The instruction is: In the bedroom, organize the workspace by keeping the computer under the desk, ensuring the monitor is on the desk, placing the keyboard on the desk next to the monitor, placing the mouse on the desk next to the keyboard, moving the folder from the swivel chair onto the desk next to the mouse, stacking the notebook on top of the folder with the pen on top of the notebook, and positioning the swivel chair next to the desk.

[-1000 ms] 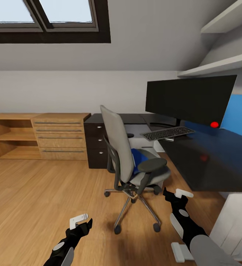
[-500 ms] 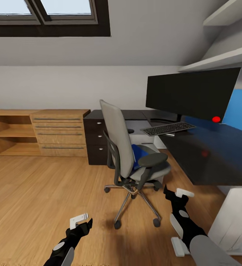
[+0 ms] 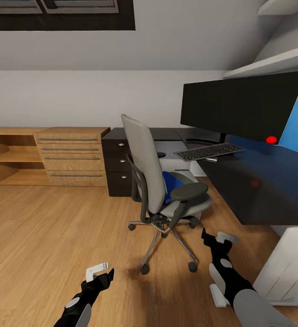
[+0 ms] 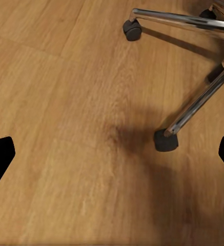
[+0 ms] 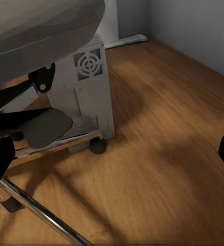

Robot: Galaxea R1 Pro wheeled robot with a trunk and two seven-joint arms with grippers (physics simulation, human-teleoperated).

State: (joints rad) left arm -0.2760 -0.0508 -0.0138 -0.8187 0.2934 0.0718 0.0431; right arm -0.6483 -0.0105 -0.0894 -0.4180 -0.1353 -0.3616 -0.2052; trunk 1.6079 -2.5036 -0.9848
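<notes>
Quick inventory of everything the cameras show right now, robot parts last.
swivel chair: one, grey with black armrests, on the floor beside the desk
folder: one, blue, on the chair seat
desk: one, black top, at right
monitor: one, black, on the desk
keyboard: one, black, on the desk before the monitor
computer: one, light grey, on the floor behind the chair
wooden shelving: one, light wood, against the far wall
left gripper: black and white, open, over the floor
right gripper: black and white, open, near the chair base
</notes>
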